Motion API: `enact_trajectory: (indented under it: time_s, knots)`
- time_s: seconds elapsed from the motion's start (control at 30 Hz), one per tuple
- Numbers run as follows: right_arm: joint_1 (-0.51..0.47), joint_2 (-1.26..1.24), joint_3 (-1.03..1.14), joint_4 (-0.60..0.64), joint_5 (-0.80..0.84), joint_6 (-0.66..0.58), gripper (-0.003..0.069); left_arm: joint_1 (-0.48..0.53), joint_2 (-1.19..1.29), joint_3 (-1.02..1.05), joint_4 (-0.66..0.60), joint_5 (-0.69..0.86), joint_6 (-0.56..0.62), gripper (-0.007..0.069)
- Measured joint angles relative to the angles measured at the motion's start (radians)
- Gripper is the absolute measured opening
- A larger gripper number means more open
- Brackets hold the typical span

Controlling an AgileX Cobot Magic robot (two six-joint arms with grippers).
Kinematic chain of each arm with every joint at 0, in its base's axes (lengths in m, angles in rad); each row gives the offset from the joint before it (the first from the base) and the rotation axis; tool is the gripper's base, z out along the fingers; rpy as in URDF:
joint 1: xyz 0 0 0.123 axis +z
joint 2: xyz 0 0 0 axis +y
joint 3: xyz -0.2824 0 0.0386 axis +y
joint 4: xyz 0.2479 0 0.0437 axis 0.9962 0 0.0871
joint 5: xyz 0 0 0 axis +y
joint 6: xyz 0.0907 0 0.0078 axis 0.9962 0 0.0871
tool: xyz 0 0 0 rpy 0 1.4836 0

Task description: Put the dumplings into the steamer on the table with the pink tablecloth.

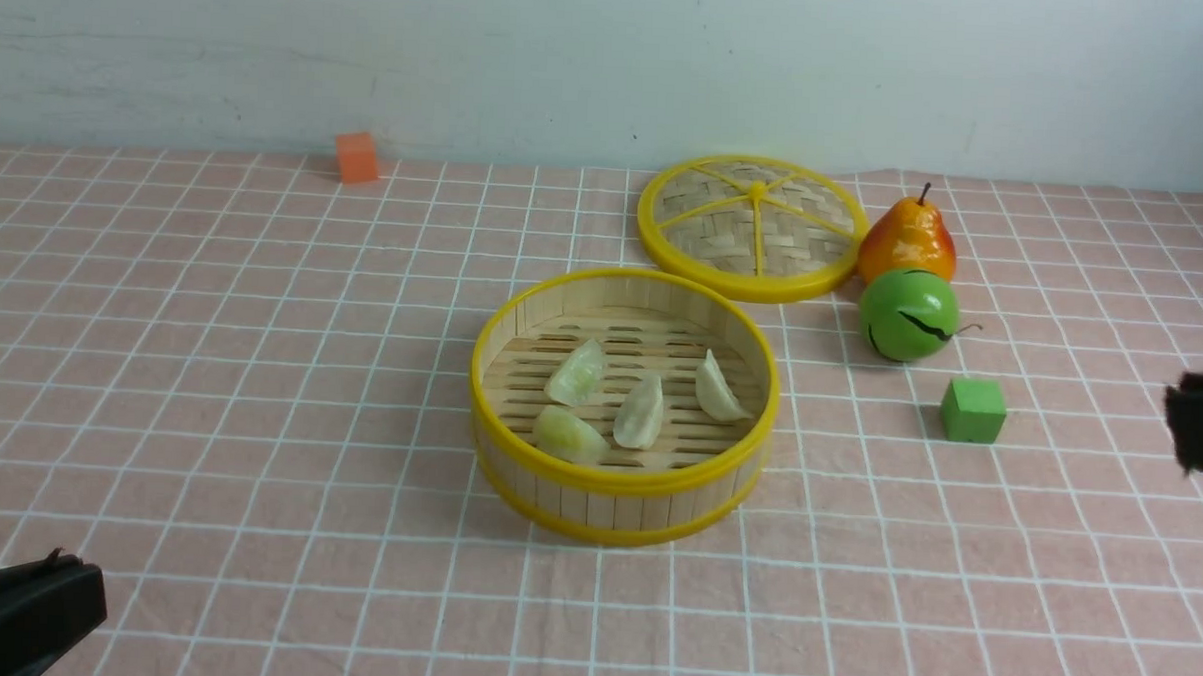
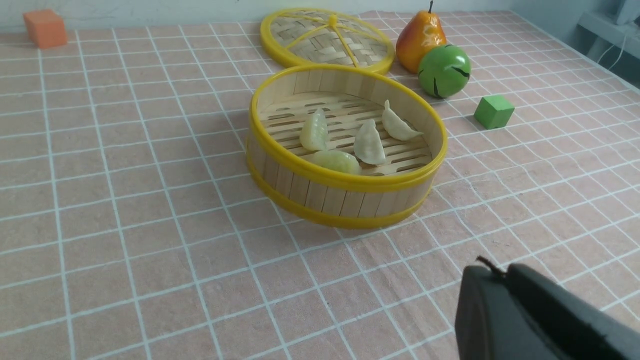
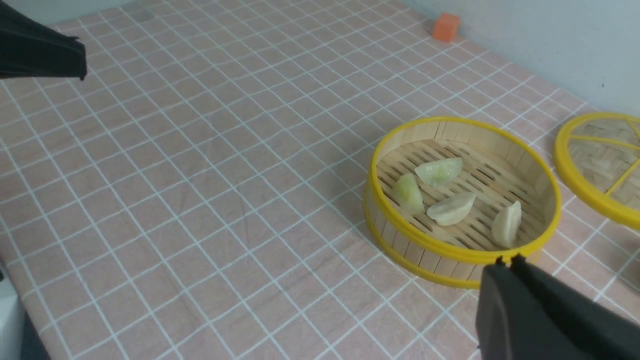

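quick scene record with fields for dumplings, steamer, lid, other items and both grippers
dumplings: four, all inside the steamer
steamer: uncovered, on the pink tablecloth
lid: flat on the cloth behind the steamer
other items: pear, green round fruit, green cube at right; orange cube by the wall
left gripper: shut, empty, clear of the steamer
right gripper: shut, empty, clear of the steamer

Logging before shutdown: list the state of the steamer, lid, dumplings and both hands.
steamer: uncovered, holding four dumplings.
lid: off, flat on the tablecloth behind the steamer.
dumplings: all four on the steamer floor.
left hand: shut, empty.
right hand: shut, empty.
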Motion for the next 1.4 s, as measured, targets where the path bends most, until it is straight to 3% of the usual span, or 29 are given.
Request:
enact_trajectory:
  time_s: [0.5, 0.77, 0.83, 0.93, 1.13, 1.23, 1.4]
  knots:
    - [0.000, -0.129, 0.056, 0.000, 0.100, 0.000, -0.0004, 0.000, 0.000, 0.000, 0.000, 0.000, 0.000, 0.0052]
    - [-0.054, -0.224, 0.358, -0.007, -0.323, 0.025, -0.0022, 0.000, 0.000, 0.000, 0.002, 0.000, 0.000, 0.0057]
    - [-0.138, -0.315, 0.532, -0.008, -0.486, 0.072, -0.0022, 0.000, 0.000, 0.000, 0.002, 0.000, 0.000, 0.0057]
    - [-0.266, -0.420, 0.690, -0.022, -0.575, 0.125, -0.0022, 0.000, 0.000, 0.000, 0.002, 0.000, 0.000, 0.0057]
    - [-0.542, -0.609, 0.862, -0.113, -0.556, 0.235, -0.0022, 0.000, 0.000, 0.000, 0.002, 0.000, 0.000, 0.0061]
    - [-0.636, -0.664, 0.908, -0.176, -0.484, 0.296, -0.0022, 0.000, 0.000, 0.000, 0.002, 0.000, -0.001, 0.0067]
    - [-0.664, -0.669, 0.977, -0.237, -0.450, 0.340, -0.0022, 0.000, 0.000, 0.000, 0.002, 0.000, -0.001, 0.0072]
